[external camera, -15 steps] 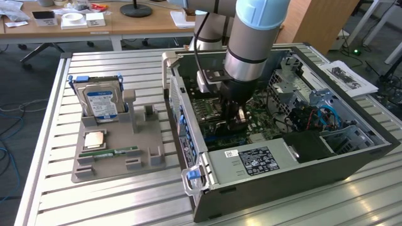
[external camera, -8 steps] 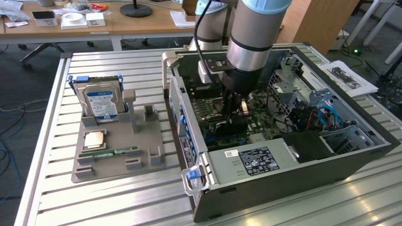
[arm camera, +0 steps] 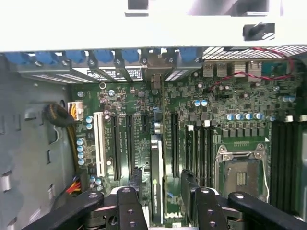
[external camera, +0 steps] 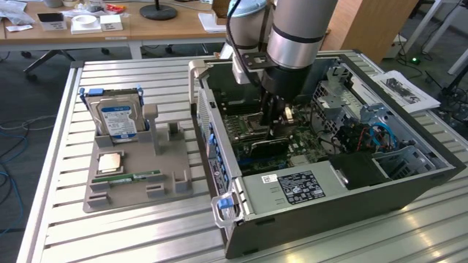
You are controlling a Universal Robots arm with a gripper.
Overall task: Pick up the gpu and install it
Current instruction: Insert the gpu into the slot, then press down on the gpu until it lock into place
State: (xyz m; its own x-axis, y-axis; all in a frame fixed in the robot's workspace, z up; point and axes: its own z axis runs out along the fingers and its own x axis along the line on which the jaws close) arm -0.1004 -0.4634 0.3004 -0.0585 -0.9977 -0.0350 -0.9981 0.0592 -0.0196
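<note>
Card position: the gpu (arm camera: pixel 156 177), a thin dark expansion card seen edge-on, is found upright in a long slot of the green motherboard (arm camera: pixel 139 110), directly between the fingers of the black gripper (arm camera: pixel 162 176). In the exterior view it is seen as a low dark board (external camera: pixel 264 146) just beneath the gripper (external camera: pixel 272 131), deep inside the open black-and-silver computer case (external camera: pixel 409 181).

The fingers (arm camera: pixel 188 179) are spread, one on each side of the card, and a gap is seen on both sides; no pinch is observed. The card is judged to be carried by the slot rather than by the gripper, though full seating cannot be confirmed.

Ahead of the gripper, the case's rear wall with its row of blue plastic clips (arm camera: pixel 103 56) is noted; the card's end is lined up with it, presumably so that the bracket meets an opening there. To one side of the gripper the silver processor socket (arm camera: pixel 240 172) is noted, well apart. Outside the case, a grey parts holder (external camera: pixel 172 175) carrying a silver hard drive (external camera: pixel 117 118) is recorded.
</note>
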